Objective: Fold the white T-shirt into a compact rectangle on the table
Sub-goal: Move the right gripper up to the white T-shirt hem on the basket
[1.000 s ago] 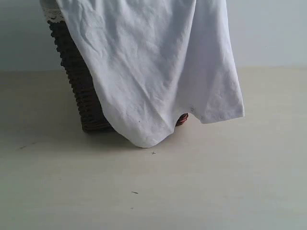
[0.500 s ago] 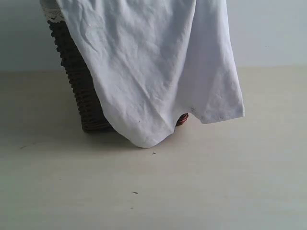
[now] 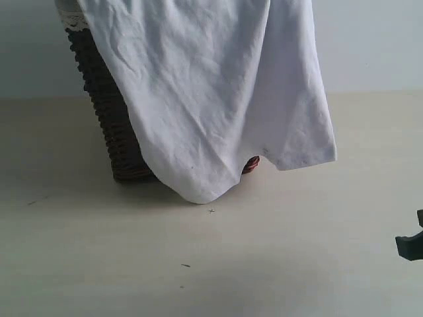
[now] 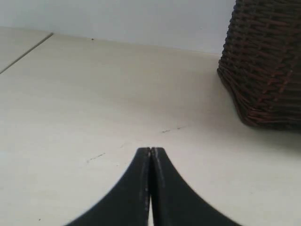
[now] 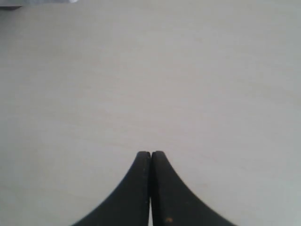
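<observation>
Light is soft, even and rather dim, with a cool grey cast in the exterior view — no glare anywhere. The white T-shirt [image 3: 218,99] shows gentle shading in its creases. Beneath it and to the left of the wicker basket [image 3: 115,132], a broad shadow with blurred edges lies on the table [image 3: 297,264]. Fine detail is slightly soft and grainy. In the wrist views the left gripper [image 4: 150,149] and right gripper [image 5: 150,153] read as flat black shapes, and the table there looks pale and low in contrast.

Dark wicker basket [image 3: 115,139], left of centre. Stands upright, narrows toward the base, carries white lace trim [image 3: 74,20] at the rim. Small reddish bit [image 3: 252,163] low on its right. Pale grey-blue wall [image 3: 370,39] behind.
</observation>
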`<state>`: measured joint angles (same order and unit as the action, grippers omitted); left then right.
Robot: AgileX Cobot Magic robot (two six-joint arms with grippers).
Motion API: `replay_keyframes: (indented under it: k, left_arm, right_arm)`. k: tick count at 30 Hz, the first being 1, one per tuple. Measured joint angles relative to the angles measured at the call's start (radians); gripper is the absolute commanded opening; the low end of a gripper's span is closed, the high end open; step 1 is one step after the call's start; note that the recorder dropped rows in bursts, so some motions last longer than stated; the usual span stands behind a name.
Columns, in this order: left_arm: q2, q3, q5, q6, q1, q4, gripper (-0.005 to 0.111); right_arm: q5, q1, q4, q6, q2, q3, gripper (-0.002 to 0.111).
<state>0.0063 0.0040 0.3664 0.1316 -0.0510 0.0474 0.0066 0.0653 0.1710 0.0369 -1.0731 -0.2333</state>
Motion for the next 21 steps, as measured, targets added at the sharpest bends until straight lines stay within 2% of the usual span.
replay_keyframes:
  k: [3,6,9,10,13,15,20,21]
  left_arm:
    - [0.000,0.000,0.000,0.000,0.000,0.000,0.000]
    - [0.000,0.000,0.000,0.000,0.000,0.000,0.000]
    - [0.000,0.000,0.000,0.000,0.000,0.000,0.000]
    - [0.000,0.000,0.000,0.000,0.000,0.000,0.000]
    - [0.000,0.000,0.000,0.000,0.000,0.000,0.000]
    - [0.000,0.000,0.000,0.000,0.000,0.000,0.000]
    - [0.000,0.000,0.000,0.000,0.000,0.000,0.000]
    - [0.000,0.000,0.000,0.000,0.000,0.000,0.000]
  right_arm:
    - [0.033,0.000,0.009,-0.002,-0.027,-0.027,0.000]
    - [0.176,0.000,0.029,-0.083,-0.035,-0.066,0.000]
    - [0.355,0.000,0.031,-0.240,-0.063,-0.117,0.000]
    - [0.496,0.000,0.019,-0.387,-0.098,-0.154,0.000]
    - [0.652,0.000,-0.001,-0.557,-0.159,-0.203,0.000]
    - [0.644,0.000,-0.020,-0.592,-0.171,-0.217,0.000]
    - [0.279,0.000,-0.248,-0.706,-0.173,-0.221,0.005]
    - [0.256,0.000,-0.264,-0.725,-0.173,-0.221,0.004]
